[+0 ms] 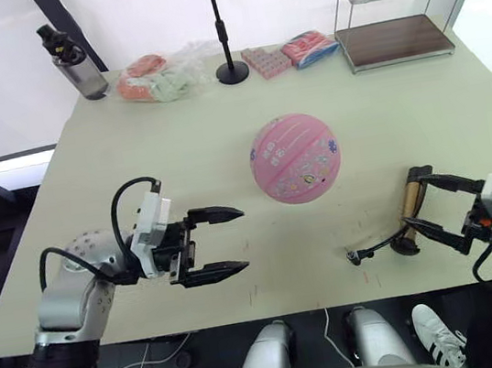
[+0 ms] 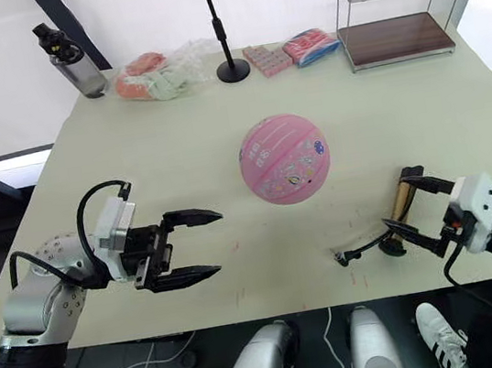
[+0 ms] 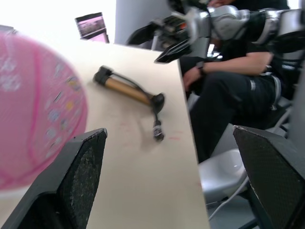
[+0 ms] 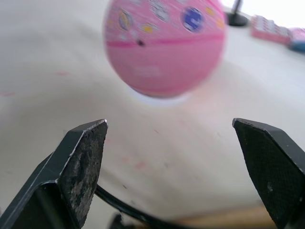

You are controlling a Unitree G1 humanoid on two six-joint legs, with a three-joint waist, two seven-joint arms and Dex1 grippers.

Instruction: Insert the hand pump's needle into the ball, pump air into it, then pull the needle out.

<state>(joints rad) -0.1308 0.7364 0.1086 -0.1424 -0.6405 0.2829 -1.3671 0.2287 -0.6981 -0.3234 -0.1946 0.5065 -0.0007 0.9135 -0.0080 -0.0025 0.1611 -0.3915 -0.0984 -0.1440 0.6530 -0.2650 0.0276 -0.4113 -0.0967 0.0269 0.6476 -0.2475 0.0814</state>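
The pink ball [image 1: 295, 158] with cartoon prints rests at the middle of the table [image 1: 176, 148]; its small black valve hole [image 4: 139, 43] faces my right gripper. The gold hand pump [image 1: 409, 204] lies near the front right edge. Its black hose curls left to the needle [image 1: 354, 259], which lies on the table apart from the ball. My right gripper [image 1: 423, 204] is open, its fingers hovering above the pump's body without closing on it. My left gripper [image 1: 241, 237] is open and empty, hovering left of and nearer than the ball.
Along the far edge stand a bottle [image 1: 75, 61], a plastic bag of orange items [image 1: 156, 75], a black stand [image 1: 223, 30], two pink packs [image 1: 266, 61] and a wire shelf [image 1: 400, 4]. A seated person [image 3: 228, 86] is at the table's front edge, near the right end.
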